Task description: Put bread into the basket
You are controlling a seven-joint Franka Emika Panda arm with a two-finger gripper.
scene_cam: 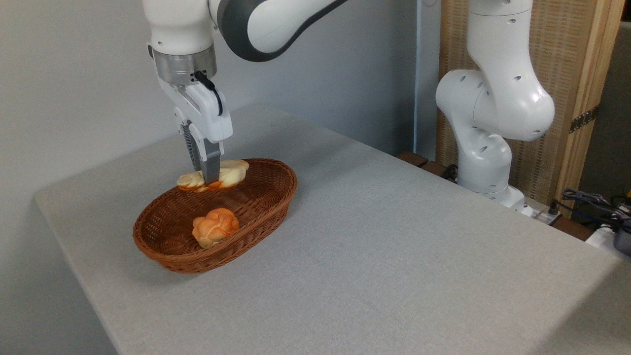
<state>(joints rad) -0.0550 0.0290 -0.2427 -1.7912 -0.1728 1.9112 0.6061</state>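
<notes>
The bread [231, 172], a pale golden braided loaf, hangs level over the far end of the basket [256, 217], just above its rim. My gripper [207, 178] comes straight down from above and is shut on the bread near its middle, squeezing it. The basket is an oval reddish-brown wicker one on the left part of the table. The loaf's underside shows below the fingers.
A small round orange knotted bun [215, 227] lies inside the basket near its front end. The grey table [394, 236] stretches to the right. The arm's white base [485, 162] stands at the table's far right edge, with cables [591, 202] beside it.
</notes>
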